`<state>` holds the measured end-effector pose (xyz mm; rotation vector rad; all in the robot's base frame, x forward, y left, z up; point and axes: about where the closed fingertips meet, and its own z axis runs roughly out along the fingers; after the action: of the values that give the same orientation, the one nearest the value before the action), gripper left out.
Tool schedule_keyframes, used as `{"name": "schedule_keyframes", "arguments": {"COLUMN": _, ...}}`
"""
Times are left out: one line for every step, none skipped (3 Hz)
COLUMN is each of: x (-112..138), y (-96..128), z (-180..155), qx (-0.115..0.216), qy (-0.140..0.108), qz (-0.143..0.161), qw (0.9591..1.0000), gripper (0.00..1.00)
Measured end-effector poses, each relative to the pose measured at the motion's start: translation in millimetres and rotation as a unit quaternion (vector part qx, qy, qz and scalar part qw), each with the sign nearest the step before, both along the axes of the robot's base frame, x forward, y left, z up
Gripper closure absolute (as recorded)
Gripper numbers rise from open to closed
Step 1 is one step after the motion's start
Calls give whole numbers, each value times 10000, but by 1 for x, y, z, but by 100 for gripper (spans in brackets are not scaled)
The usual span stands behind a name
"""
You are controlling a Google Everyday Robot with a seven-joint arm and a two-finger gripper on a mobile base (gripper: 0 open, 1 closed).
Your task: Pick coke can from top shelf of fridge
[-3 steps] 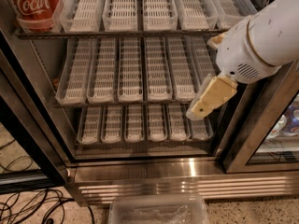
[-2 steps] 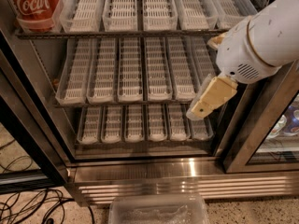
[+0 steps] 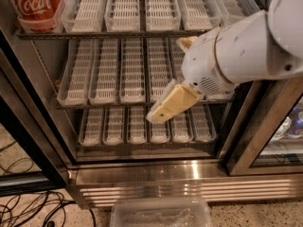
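The coke can, red with white script, stands in the leftmost lane tray of the top shelf of the fridge, at the upper left and cut off by the frame's top. My gripper hangs on the white arm in front of the middle rack, right of centre, well to the right of and below the can. One tan finger points down-left, and the other finger's tip peeks above the wrist. The fingers stand apart with nothing between them.
Empty white slotted lane trays line all three racks. A black door frame runs down the left, and a glass door stands at the right. A clear plastic bin sits on the floor in front, and cables lie at the lower left.
The arm and gripper have moved left and look larger in view, now covering more of the middle rack. The can has not moved on the shelf.
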<state>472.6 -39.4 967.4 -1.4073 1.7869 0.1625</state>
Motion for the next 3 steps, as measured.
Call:
{"name": "schedule_keyframes", "arguments": {"x": 5, "y": 57, "z": 7, "qx": 511, "qy": -216, "qz": 281, "qw": 9981, "gripper": 0}}
{"name": "schedule_keyframes", "arguments": {"x": 5, "y": 109, "z": 13, "qx": 833, "qy": -304, "qz": 599, "qw": 9943, "gripper": 0}}
{"name": "schedule_keyframes", "arguments": {"x": 5, "y": 109, "z": 13, "qx": 834, "qy": -305, "qz": 599, "qw": 9942, "gripper": 0}}
